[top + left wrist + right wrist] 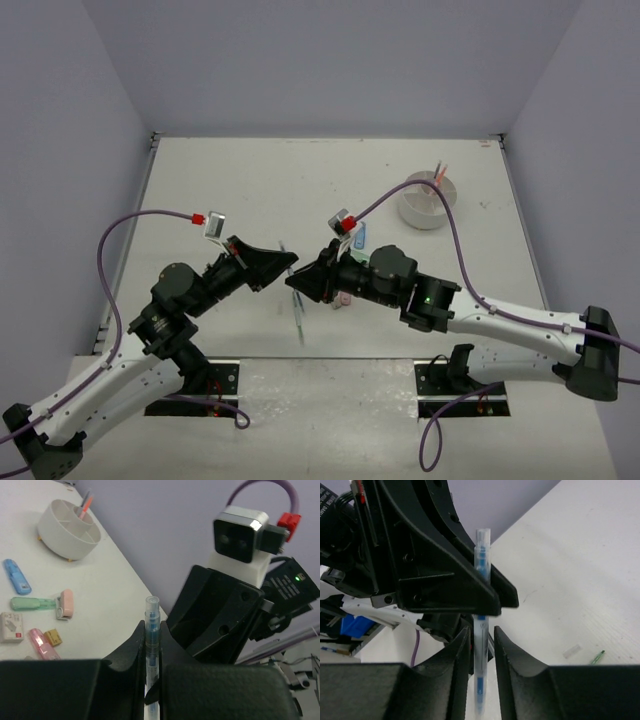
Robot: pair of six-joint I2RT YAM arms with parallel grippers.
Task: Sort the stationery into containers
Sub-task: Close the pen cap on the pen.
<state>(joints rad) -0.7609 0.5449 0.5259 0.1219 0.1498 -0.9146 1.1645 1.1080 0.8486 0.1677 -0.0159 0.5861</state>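
Now both grippers meet over the table's [230, 190] middle, toward its near edge. Left gripper [291, 263] is clenched on the bluish pen [151, 625]. Right gripper [481, 645] brackets the same pen, jaws parted, with a slim gap on either side. Tub [425, 213] sits by the far right corner, well apart from both grippers. Blocks [66, 602] lie between.

White arms [520, 320], black hands [151, 640] (purple cables [140, 215], red plugs [197, 216])
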